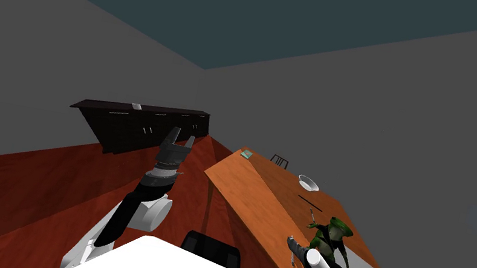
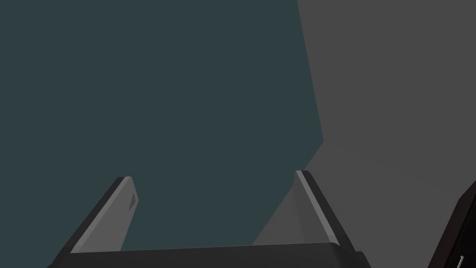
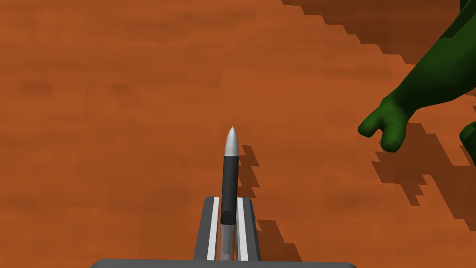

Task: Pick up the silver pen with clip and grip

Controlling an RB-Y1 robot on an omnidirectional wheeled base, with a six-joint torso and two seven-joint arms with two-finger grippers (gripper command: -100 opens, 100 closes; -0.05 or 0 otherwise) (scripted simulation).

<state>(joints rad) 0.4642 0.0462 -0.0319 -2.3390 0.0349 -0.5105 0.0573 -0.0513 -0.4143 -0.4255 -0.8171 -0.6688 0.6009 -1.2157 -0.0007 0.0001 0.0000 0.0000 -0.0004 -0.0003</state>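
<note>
holding anything, is the right gripper?

yes. its two fingers are drawn in close and press the sides of the silver pen, one on each side of the barrel.

which way does the pen lie?

straight along the fingers. the black grip and the silver tip stick out past the fingertips, over the orange-brown table. the pen's shadow falls on the wood just beside it.

what's near it?

a green figure, one arm reaching toward the pen but apart from it. in the head view the figure stands on the near right part of the table, just beyond the right gripper, with a white bowl farther off.

and the left gripper?

raised to the left of the table, fingers wide apart, nothing between them. a dark cabinet stands by the far wall.
</note>
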